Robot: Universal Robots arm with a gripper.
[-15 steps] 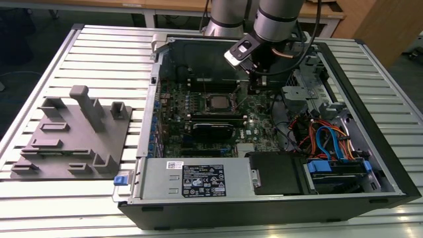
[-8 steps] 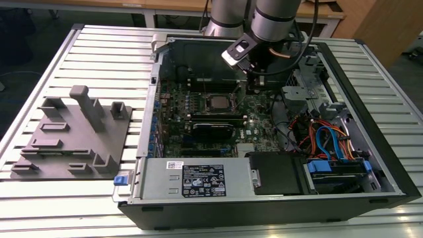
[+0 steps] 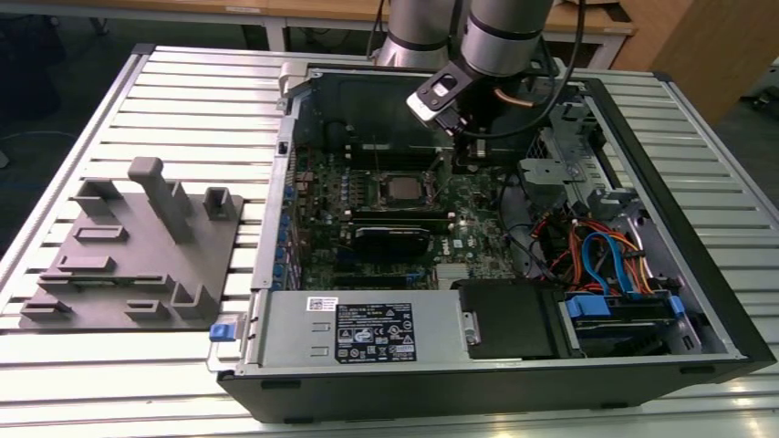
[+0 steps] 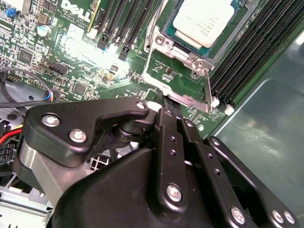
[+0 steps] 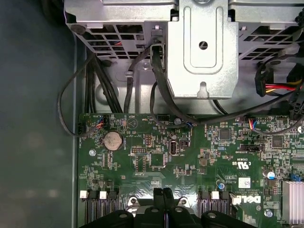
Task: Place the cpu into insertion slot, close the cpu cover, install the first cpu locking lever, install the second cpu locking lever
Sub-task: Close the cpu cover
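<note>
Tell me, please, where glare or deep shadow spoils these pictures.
In the second wrist view, glare whitens a patch of the motherboard and the cpu top looks pale; in the first wrist view, the case panel beside the board is dim while the silver bracket shines; in the exterior view, the table top glares while the inside of the case is in shadow.

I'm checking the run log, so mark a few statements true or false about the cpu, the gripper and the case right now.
1. The cpu lies in the insertion slot. True.
2. The gripper holds the cpu. False: its fingers are together and the cpu lies apart from it.
3. A grey fixture plate lies at the exterior view's left of the computer case. True.
4. The computer case is closed. False: its side is open.
</note>
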